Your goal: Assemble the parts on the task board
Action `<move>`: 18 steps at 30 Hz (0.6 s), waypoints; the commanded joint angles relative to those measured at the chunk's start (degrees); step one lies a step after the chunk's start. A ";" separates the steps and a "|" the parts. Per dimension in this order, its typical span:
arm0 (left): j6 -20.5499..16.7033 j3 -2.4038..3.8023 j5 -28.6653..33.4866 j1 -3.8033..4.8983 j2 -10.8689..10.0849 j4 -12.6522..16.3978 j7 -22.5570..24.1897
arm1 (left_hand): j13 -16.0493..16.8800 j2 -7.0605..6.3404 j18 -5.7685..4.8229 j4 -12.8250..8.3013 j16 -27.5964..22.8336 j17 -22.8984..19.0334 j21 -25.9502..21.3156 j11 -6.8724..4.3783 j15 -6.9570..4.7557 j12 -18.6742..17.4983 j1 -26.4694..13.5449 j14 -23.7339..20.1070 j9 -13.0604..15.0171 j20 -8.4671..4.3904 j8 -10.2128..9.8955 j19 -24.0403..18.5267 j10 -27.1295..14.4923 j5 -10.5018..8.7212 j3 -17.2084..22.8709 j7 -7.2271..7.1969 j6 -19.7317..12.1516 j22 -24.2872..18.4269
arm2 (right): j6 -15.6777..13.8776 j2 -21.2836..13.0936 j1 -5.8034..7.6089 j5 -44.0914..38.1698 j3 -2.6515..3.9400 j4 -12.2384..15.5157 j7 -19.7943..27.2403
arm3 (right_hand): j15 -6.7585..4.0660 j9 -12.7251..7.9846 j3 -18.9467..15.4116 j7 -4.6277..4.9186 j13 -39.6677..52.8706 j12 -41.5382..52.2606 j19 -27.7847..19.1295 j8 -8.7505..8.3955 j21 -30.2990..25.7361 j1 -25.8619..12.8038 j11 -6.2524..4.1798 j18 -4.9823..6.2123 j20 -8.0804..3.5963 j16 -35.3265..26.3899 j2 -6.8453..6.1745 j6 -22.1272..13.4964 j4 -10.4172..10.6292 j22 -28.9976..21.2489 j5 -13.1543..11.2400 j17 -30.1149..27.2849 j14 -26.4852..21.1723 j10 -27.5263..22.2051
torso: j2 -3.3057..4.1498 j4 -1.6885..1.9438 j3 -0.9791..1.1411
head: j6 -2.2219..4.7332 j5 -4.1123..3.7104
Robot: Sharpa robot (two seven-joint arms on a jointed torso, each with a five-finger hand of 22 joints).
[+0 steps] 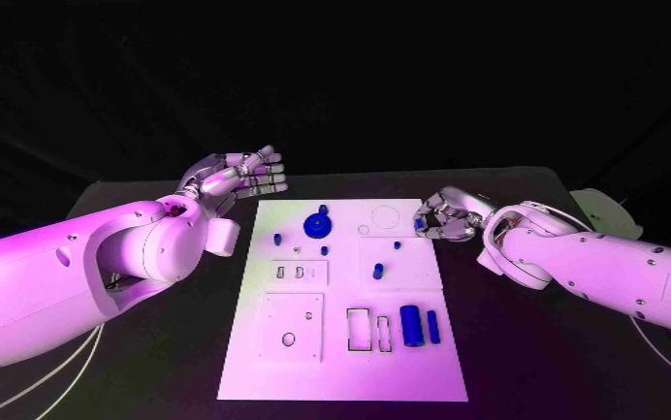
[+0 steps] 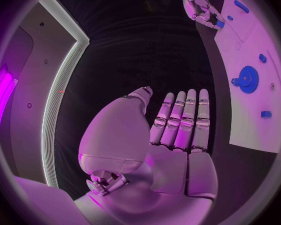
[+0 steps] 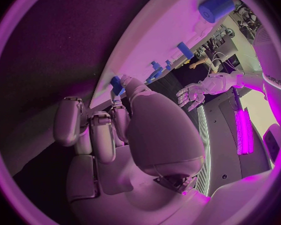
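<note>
- The task board (image 1: 342, 342) lies long-ways, running away from the robot.
- One blue gear (image 1: 317, 223) sits near its far end.
- Two blue bars (image 1: 413, 325) stand side by side near the front.
- Left hand (image 1: 240, 174): fingers straight, holding nothing.
- Right hand (image 1: 445, 215) pinches a small blue part (image 3: 117, 84) at the board's edge.

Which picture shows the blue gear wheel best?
The left wrist view: the blue gear lies unobstructed on the task board, teeth visible. The head view shows it smaller, near the board's far end. In the right wrist view I cannot pick it out.

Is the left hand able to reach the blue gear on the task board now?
Probably yes. The left hand is open beside the task board, holding nothing, and nothing stands between it and the blue gear.
</note>
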 commanded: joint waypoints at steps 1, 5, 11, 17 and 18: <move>1.12 0.04 0.13 0.03 0.03 0.10 0.14 | -0.05 -0.04 0.33 -0.06 -0.17 -0.08 -0.31 -0.02 0.35 -0.03 0.39 0.00 -0.02 -0.01 -0.22 0.32 -0.42 -0.17 -0.02 1.87 -0.38 -0.07 | 0.71 0.13 -0.07 -0.72 0.00 -0.20 -0.21 | -0.37 0.11 0.05 -0.11 2.34 0.39 0.31 0.41 0.35 -0.24 -0.02 -0.67 -0.13 0.29 0.70 0.46 -0.24 0.18 -0.20 11.19 4.97 0.41 | 0.00 -0.07 -0.02 | -0.01 0.09; 1.12 0.04 0.13 0.03 0.01 0.11 0.12 | -0.05 -0.04 0.33 -0.06 -0.17 -0.08 -0.31 -0.02 0.35 -0.03 0.39 0.00 -0.02 -0.01 -0.22 0.32 -0.42 -0.17 -0.02 1.87 -0.38 -0.07 | 0.65 0.27 -0.07 -0.69 0.00 -0.31 -0.30 | -0.57 0.32 0.23 -0.40 2.51 0.54 0.56 0.95 0.62 -0.24 -0.27 -0.75 -0.31 0.39 1.01 1.10 -0.35 0.51 -0.19 11.44 5.05 0.67 | 0.00 -0.12 0.00 | -0.08 0.09; 1.09 0.04 0.13 0.04 -0.03 0.13 0.10 | -0.05 -0.04 0.33 -0.06 -0.17 -0.08 -0.31 -0.02 0.35 -0.03 0.39 0.00 -0.02 -0.01 -0.22 0.32 -0.42 -0.17 -0.02 1.87 -0.38 -0.07 | -0.22 0.37 -0.08 -0.68 0.00 -0.38 -0.65 | -1.17 0.89 0.68 -1.23 2.85 0.81 0.98 2.36 1.04 -0.20 -0.99 -0.86 -0.80 0.51 1.90 2.62 -0.60 1.06 -0.19 11.75 5.16 1.26 | -0.01 -0.06 0.03 | -0.16 0.05; 1.09 0.04 0.13 0.04 -0.04 0.10 0.08 | -0.05 -0.04 0.33 -0.06 -0.17 -0.08 -0.31 -0.02 0.35 -0.03 0.39 0.00 -0.02 -0.01 -0.22 0.32 -0.42 -0.17 -0.02 1.87 -0.38 -0.07 | -1.69 0.41 -0.08 -0.72 0.00 -0.49 -1.14 | -1.71 1.38 1.36 -1.85 3.38 1.16 1.67 3.45 1.83 0.19 -1.58 -1.07 -1.31 0.84 2.89 3.34 -1.08 1.93 -0.63 12.58 5.40 2.01 | -0.03 -0.06 0.07 | -0.22 0.15; 1.09 0.04 0.13 0.04 -0.04 0.09 0.08 | -0.05 -0.04 0.33 -0.06 -0.17 -0.08 -0.31 -0.02 0.35 -0.03 0.39 0.00 -0.02 -0.01 -0.22 0.32 -0.42 -0.17 -0.02 1.87 -0.38 -0.07 | -1.97 0.42 -0.08 -0.75 0.00 -0.44 -1.20 | -1.79 1.45 1.50 -1.92 3.43 1.19 1.78 3.60 1.95 0.23 -1.65 -1.11 -1.40 0.86 3.03 3.34 -1.16 2.08 -0.95 12.64 5.42 2.10 | -0.04 -0.07 0.07 | -0.22 0.16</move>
